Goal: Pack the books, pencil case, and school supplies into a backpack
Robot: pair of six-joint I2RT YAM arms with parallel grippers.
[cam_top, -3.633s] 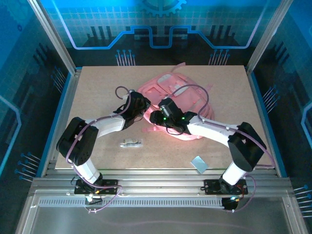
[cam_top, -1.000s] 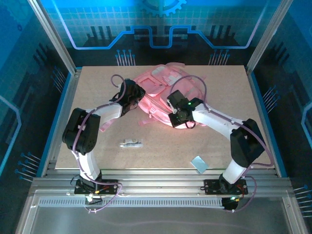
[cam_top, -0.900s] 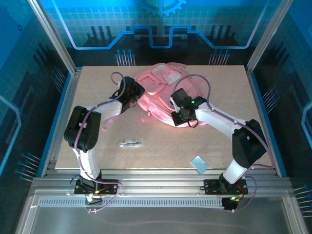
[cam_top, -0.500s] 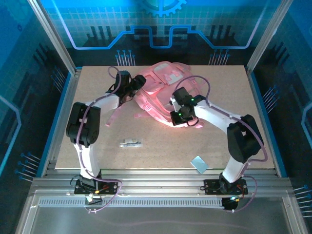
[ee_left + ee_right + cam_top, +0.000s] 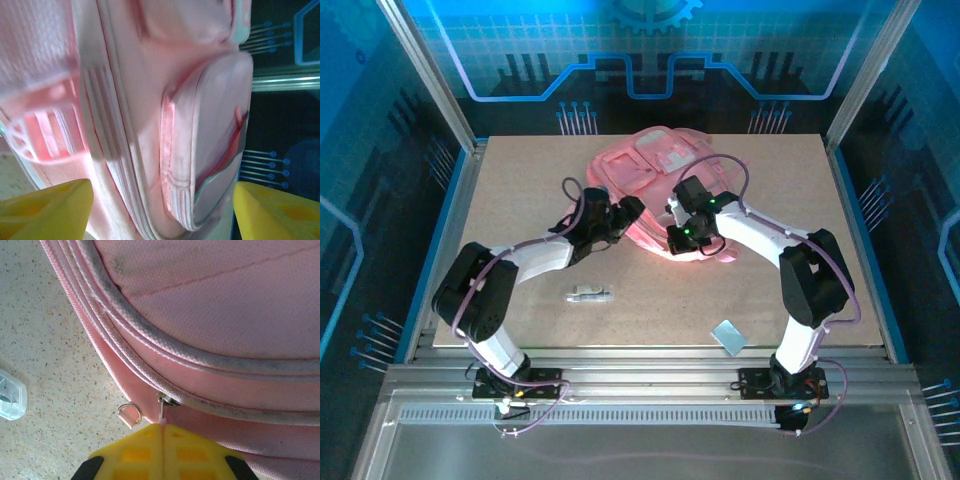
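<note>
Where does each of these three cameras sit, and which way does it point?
Top external: above and behind the arms, looking down on table, backpack and both arms.
Left wrist: on the left arm, facing the backpack past the open left claw.
Right wrist: on the right arm, right claw shut on the zipper pull.
Shared: the backpack.

1. Backpack (image 5: 150, 100): blurred, cropped on every side; left hand (image 5: 162, 212) fingers (image 5: 45, 207) cropped below.
2. Clear object (image 5: 9, 395): cut by left edge, kind unclear.
3. Pull (image 5: 162, 415): lower end hidden in right hand (image 5: 162, 432).
4. Stick (image 5: 590, 294): too small for detail.
</note>
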